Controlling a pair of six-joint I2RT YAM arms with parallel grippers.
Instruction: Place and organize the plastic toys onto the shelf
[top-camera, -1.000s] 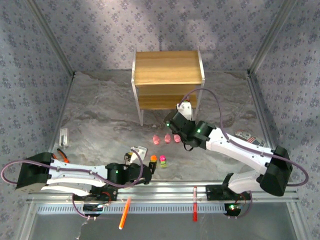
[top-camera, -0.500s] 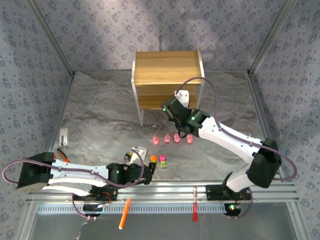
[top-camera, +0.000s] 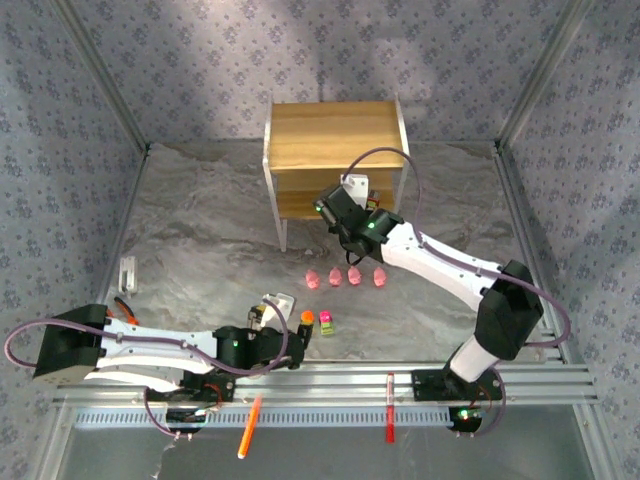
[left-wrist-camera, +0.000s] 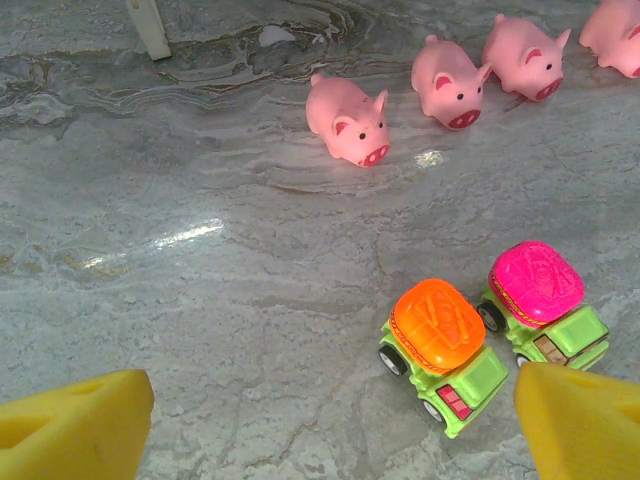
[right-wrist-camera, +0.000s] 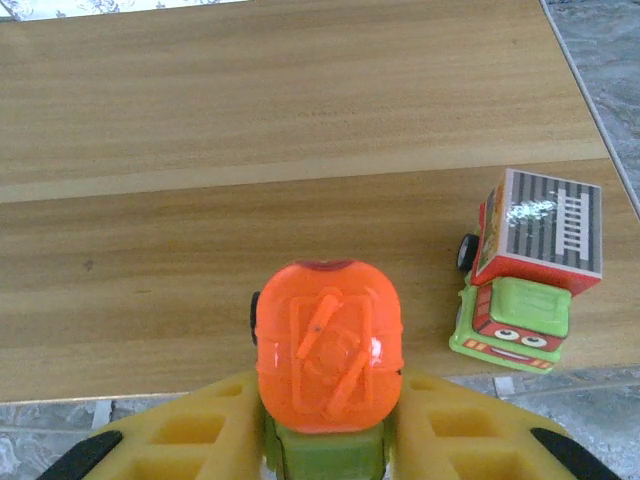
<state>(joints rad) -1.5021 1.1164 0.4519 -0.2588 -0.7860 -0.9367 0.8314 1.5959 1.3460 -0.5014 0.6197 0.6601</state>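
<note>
Right fingers (right-wrist-camera: 190, 430) clamp an orange-topped truck (right-wrist-camera: 328, 345) at the front edge of the shelf's (right-wrist-camera: 200, 120) lower board; a grey-topped truck (right-wrist-camera: 525, 270) stands on that board toward its right edge. Left fingers (left-wrist-camera: 580, 420) gape wide above the bench (left-wrist-camera: 200, 300) near its front edge, two trucks (left-wrist-camera: 440, 350) just ahead, four pigs (left-wrist-camera: 348, 118) beyond.

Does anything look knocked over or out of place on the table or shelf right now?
Nothing is toppled: the pigs and the two trucks on the table stand upright. The orange and red pens, lying off the table's near edge, look stray.
</note>
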